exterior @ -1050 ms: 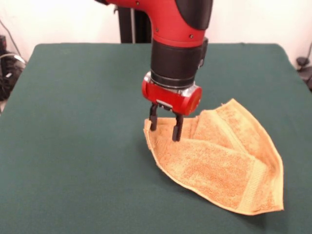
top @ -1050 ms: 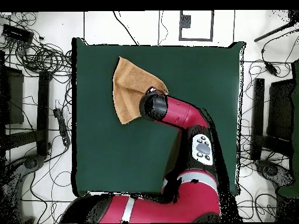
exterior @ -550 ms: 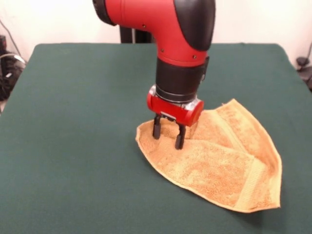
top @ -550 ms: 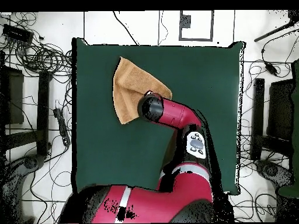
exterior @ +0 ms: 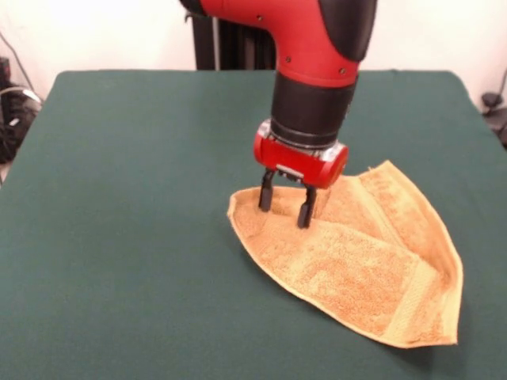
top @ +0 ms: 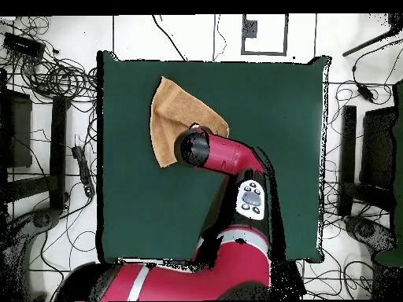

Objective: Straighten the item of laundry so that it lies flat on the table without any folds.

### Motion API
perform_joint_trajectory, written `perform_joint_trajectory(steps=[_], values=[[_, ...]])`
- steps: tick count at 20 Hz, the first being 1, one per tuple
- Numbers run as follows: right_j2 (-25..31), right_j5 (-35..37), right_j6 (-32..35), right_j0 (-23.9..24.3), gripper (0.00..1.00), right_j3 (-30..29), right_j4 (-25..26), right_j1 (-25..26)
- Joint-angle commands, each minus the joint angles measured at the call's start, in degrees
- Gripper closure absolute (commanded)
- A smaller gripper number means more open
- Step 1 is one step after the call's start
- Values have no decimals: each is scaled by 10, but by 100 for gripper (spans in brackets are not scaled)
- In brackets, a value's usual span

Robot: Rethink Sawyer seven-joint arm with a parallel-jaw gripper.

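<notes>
The small orange-tan terry towel [exterior: 356, 265] lies folded toward 4 o'clock on the dark green felt table [exterior: 127, 237]. The black fingers [exterior: 304, 212] stand apart, empty, over its 10 o'clock corner; its long axis runs toward 4 o'clock.

A pale wall [exterior: 444, 32] runs behind the scene. From overhead, a light floor [top: 55, 259] surrounds the work area, strewn with tangled black cables [top: 47, 75]. Dark equipment stands [top: 358, 165] sit at both sides.
</notes>
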State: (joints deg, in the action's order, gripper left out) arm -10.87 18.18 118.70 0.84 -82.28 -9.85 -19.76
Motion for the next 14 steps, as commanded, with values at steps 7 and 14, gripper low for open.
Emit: perform_joint_trajectory(steps=[7,14], values=[[29,60,105,-26,0,-75,-22,-29],[51,14,93,-2,0,-64,-19,6]])
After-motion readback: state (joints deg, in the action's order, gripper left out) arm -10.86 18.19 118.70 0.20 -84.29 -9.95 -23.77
